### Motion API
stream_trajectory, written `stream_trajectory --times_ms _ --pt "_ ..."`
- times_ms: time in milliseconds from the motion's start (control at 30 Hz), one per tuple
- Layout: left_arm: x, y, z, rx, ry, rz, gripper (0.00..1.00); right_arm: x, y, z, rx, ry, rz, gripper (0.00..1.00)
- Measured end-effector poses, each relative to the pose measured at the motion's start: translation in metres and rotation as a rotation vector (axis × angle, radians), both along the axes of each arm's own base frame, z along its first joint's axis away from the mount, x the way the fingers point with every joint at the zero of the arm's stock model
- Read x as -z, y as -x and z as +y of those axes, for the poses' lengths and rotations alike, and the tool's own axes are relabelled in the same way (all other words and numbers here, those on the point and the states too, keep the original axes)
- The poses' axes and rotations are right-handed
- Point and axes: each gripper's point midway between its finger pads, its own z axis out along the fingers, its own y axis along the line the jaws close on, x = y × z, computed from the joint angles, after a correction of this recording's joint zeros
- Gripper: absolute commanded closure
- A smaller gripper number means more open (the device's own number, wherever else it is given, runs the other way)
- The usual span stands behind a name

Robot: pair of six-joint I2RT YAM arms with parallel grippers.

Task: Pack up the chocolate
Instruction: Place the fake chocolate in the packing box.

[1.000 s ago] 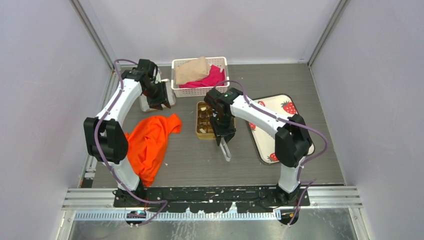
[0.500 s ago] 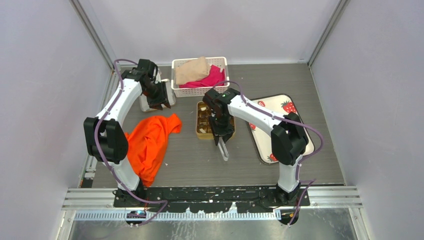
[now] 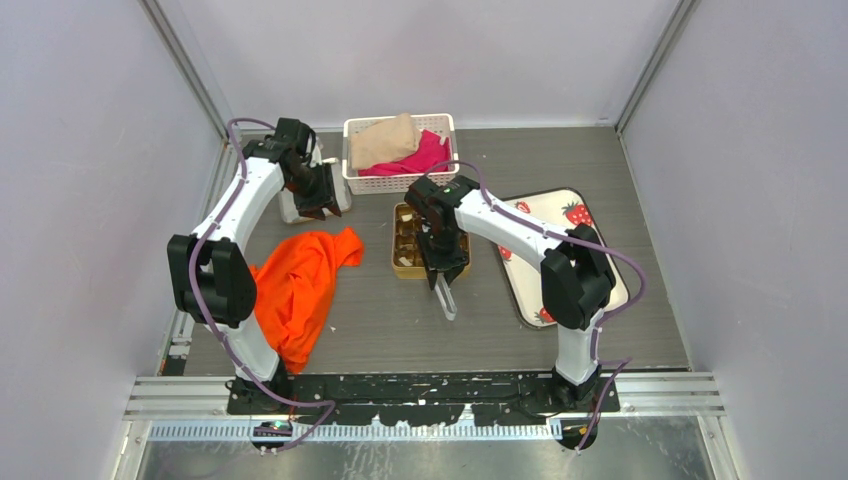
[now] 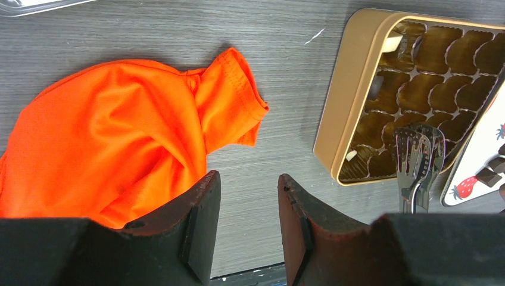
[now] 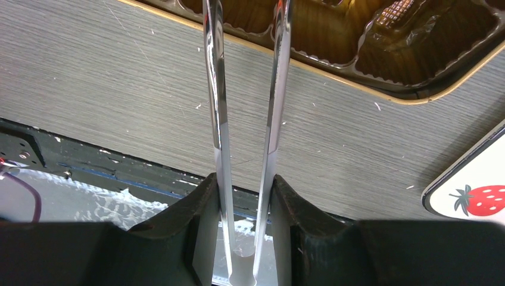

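Edging leftward over the past second, the right arm has drawn its elbow in and carried the right claw slightly closer to the near edge of the square gold tin with brown scalloped compartments; the left arm has not stirred.

The right claw is clenched on a pair of long silver metal tongs; their two blades run forward over the grey wood-grain counter and cross the tin's rim, with the tips cut off at the top of the right wrist view. The left wrist view shows those tips over the tin's near corner cells; whether they carry a piece cannot be told. The small shift suggests the tongs are being lined up over a cell for a placement; packing looks far from finished, since most compartments in view are bare.

The cell just beside the tongs is empty; a cream-white piece lies in a corner cell; dark oblong pieces wait on the white strawberry-print tray just beside the tin. The left claw hangs released, holding nothing, above the counter near a crumpled orange cloth.
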Motion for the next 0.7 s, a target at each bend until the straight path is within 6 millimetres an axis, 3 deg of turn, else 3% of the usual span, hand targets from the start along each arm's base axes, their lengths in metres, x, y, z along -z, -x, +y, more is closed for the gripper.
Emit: stream_trajectory --times_ms 433,700 --pt "0.0 0.0 0.0 0.0 0.0 0.0 0.58 -0.0009 -0.0005 0.0006 0.0 -0.002 -0.002 0.59" --pt "0.0 0.0 0.0 0.0 0.0 0.0 0.58 -0.0044 -0.0041 -0.0011 0.002 0.01 -0.021 0.87"
